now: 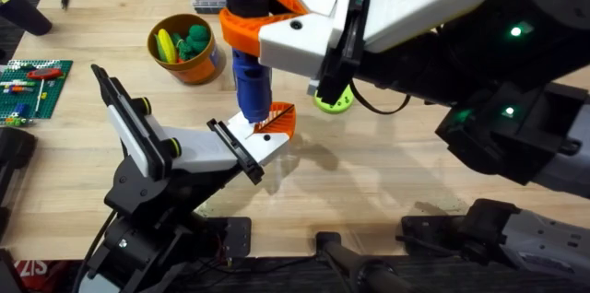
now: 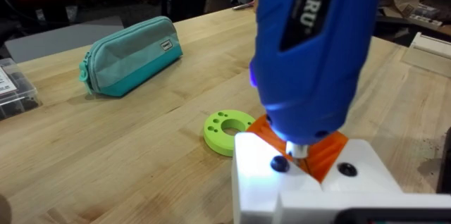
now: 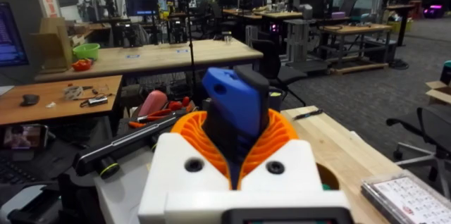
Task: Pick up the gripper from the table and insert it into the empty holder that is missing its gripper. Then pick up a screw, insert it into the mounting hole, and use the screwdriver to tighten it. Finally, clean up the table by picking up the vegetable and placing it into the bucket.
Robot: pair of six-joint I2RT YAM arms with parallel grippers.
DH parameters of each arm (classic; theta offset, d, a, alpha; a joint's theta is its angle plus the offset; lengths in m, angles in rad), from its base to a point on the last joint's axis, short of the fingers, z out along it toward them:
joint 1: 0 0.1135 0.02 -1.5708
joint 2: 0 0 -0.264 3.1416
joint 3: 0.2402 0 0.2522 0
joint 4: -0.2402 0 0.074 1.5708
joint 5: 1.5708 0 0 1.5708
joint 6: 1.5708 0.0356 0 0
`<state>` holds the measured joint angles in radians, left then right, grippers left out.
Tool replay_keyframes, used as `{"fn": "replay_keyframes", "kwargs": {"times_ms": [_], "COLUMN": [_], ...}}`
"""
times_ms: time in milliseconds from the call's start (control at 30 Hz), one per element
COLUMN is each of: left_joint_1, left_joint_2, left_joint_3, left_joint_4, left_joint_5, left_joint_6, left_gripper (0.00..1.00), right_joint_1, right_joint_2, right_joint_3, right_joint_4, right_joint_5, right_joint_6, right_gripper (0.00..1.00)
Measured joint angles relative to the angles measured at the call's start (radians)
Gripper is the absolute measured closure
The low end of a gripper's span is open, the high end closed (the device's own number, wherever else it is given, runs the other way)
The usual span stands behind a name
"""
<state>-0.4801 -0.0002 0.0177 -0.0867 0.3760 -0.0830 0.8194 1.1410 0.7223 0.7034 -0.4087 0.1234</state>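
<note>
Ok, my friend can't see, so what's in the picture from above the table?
The right gripper holds the blue screwdriver upright, tip down on the white-and-orange gripper seated in the black holder. The orange bucket behind holds green and yellow toys.

a thick blue cylindrical screwdriver (image 1: 247, 40) sits in the right white-and-orange ribbed pincer (image 1: 267, 28), above a pale wooden tabletop (image 1: 387, 164) carrying an orange-brown round bucket (image 1: 187, 51) and a teal fabric pouch (image 2: 130, 55).

Glossy blue plastic screwdriver (image 2: 310, 48) (smooth) above a matt, pale wood table (image 1: 387, 164).
</note>
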Motion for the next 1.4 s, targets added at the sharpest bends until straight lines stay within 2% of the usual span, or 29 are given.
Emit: {"fn": "replay_keyframes", "kwargs": {"times_ms": [800,1400], "left_joint_1": [0.000,0.000], "left_joint_2": [0.002,0.002], "left_joint_3": [0.000,0.000], "left_joint_4": [0.005,0.005], "left_joint_5": [-0.007,-0.006], "left_joint_6": [-0.004,-0.004], "left_gripper": [0.993,0.993], "right_joint_1": [-0.001,-0.007], "right_joint_2": [0.006,-0.043], "right_joint_3": [0.000,-0.008], "right_joint_4": [0.023,0.052], "right_joint_5": [-0.001,-0.001], "right_joint_6": [0.003,0.000], "right_gripper": [0.963,0.961]}}
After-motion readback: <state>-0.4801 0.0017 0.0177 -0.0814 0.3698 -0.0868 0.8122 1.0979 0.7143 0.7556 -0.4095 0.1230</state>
